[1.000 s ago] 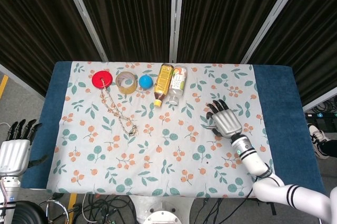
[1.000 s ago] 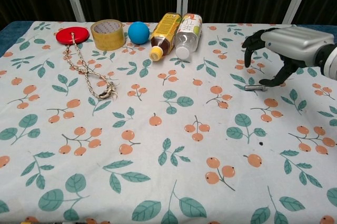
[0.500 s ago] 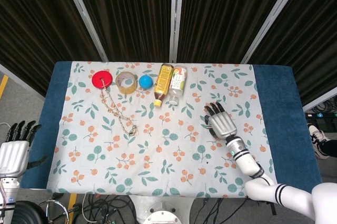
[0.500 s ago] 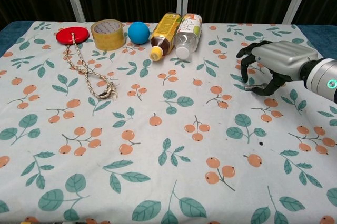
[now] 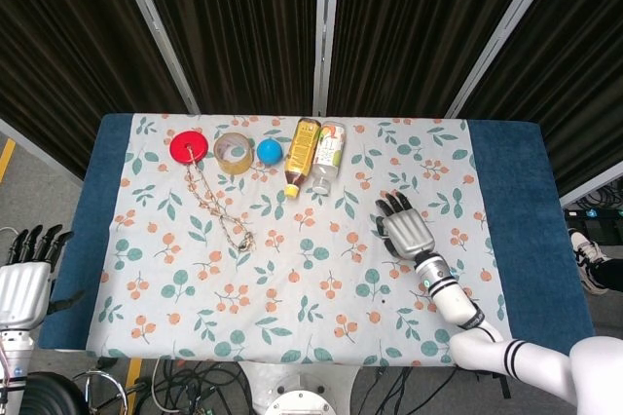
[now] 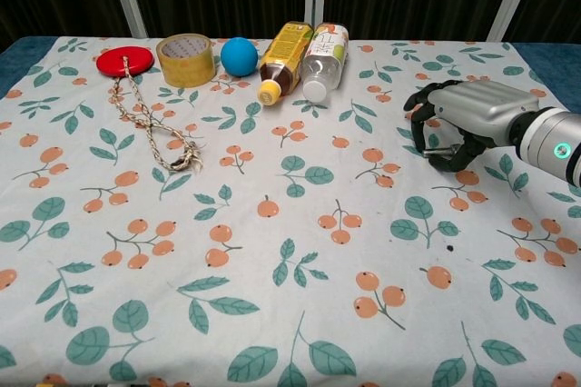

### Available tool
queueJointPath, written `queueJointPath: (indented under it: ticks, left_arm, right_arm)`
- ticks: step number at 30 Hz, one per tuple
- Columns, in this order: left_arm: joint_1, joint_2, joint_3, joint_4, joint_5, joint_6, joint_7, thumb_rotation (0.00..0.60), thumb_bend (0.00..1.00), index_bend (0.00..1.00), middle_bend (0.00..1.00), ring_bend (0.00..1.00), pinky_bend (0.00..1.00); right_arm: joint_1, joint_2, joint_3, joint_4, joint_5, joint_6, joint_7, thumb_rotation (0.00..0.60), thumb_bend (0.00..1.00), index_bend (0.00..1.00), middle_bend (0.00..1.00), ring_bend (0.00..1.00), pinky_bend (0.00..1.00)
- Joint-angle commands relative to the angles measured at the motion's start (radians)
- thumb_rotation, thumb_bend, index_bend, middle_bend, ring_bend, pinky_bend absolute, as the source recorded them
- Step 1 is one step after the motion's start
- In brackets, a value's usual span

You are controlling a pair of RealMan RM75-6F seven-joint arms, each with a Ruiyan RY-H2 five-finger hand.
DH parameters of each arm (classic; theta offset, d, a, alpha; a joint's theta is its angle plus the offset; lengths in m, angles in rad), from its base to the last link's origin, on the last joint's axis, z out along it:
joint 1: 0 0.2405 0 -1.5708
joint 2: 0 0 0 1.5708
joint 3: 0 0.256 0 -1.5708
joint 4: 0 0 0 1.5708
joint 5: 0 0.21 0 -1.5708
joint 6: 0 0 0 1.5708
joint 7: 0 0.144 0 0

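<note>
We see a small metal pin (image 6: 434, 150) lying on the tablecloth (image 6: 272, 260) at the right side of the table, just under the right hand (image 6: 458, 119). That hand hovers palm down over it with its dark fingers (image 6: 419, 113) curled downward around the spot; whether any fingertip touches the pin we cannot tell, and it lifts nothing. In the head view the same hand (image 5: 407, 230) covers the pin completely.

Well apart, along the far edge, lie a clear bottle (image 6: 325, 49) and a yellow bottle (image 6: 285, 49) side by side, caps toward us, then a blue ball (image 6: 239, 56), a roll of tape (image 6: 186, 59) and a red disc (image 6: 124, 61). A braided cord (image 6: 152, 124) trails from the disc toward us.

The left hand (image 5: 26, 279) hangs off the table's left edge, fingers straight and slightly apart, holding nothing.
</note>
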Motion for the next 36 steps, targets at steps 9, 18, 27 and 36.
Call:
queueJointPath:
  ticks: [9, 18, 27, 36]
  left_arm:
    - [0.002, -0.002, 0.0, 0.005, -0.001, 0.0, -0.004, 0.6, 0.0, 0.17, 0.09, 0.0, 0.0]
    - [0.001, -0.001, -0.001, 0.001, 0.002, 0.001, 0.001, 0.6, 0.0, 0.17, 0.09, 0.0, 0.0]
    - [0.001, 0.0, 0.0, -0.003, 0.002, 0.001, 0.008, 0.6, 0.0, 0.17, 0.09, 0.0, 0.0]
    - [0.003, -0.001, 0.0, -0.002, 0.0, 0.001, 0.008, 0.6, 0.0, 0.17, 0.09, 0.0, 0.0]
  right_arm:
    - [-0.015, 0.022, 0.002, -0.03, -0.008, 0.025, 0.042, 0.6, 0.32, 0.57, 0.16, 0.0, 0.0]
    - [-0.06, 0.149, 0.021, -0.157, -0.03, 0.008, 0.302, 0.6, 0.32, 0.58, 0.16, 0.0, 0.0]
    - [-0.076, 0.165, 0.016, -0.134, -0.056, -0.012, 0.457, 0.6, 0.32, 0.58, 0.16, 0.0, 0.0]
    - [-0.063, 0.146, 0.015, -0.103, -0.064, -0.022, 0.466, 0.6, 0.32, 0.58, 0.16, 0.0, 0.0]
